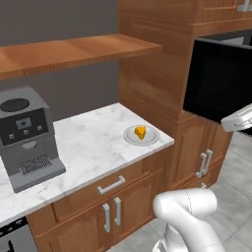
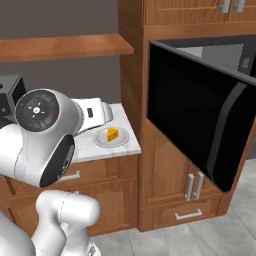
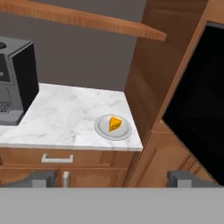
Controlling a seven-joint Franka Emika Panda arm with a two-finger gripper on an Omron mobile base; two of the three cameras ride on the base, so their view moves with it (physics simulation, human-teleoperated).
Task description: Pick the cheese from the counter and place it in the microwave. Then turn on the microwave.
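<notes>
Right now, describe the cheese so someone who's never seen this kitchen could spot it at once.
Find the white marble counter with the grey coffee machine at one end. At the other end, near the tall wooden cabinet, lies a round grey plate. The cheese on it is a small orange-yellow wedge, the only bright thing there.

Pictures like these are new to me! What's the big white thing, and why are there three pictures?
The white thing is a robot arm. Two cameras ride behind it, one on each side. The third sits on its hand, so you see its open gripper, which holds nothing. On the marble counter sits a grey plate with a little cheese wedge on it, and a coffee machine. To the right, the black microwave has its door swung open.
</notes>
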